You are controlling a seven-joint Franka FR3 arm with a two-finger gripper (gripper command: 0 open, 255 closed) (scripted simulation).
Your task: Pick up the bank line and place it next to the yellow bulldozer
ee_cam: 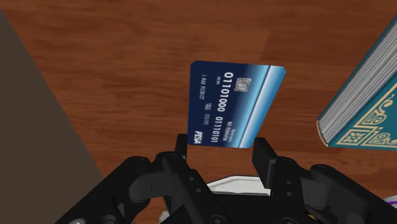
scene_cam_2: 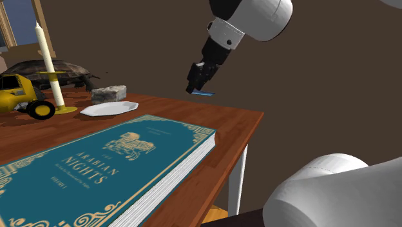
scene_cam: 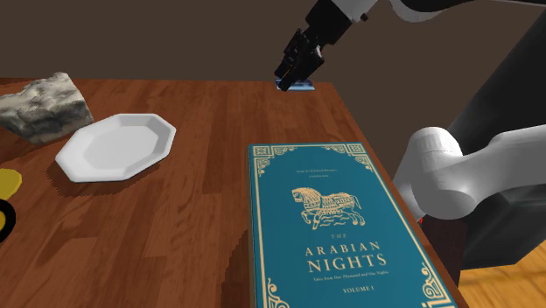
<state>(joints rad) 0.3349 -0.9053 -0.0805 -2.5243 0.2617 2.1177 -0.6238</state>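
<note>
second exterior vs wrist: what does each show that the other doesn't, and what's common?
Second exterior view, not wrist: the yellow bulldozer, a candle, a white plate and a grey rock on the table. Wrist view, not second exterior: the blue card face-on, with chip and printed digits, and both fingers clasping its lower edge. Both: the gripper shut on the blue card, the teal book, the table.

Wooden table [scene_cam: 210, 206] carries book [scene_cam: 337, 227], plate [scene_cam: 116, 146], rock [scene_cam: 44, 107], yellow bulldozer [scene_cam_2: 16, 90], candlestick [scene_cam_2: 51, 69].
</note>
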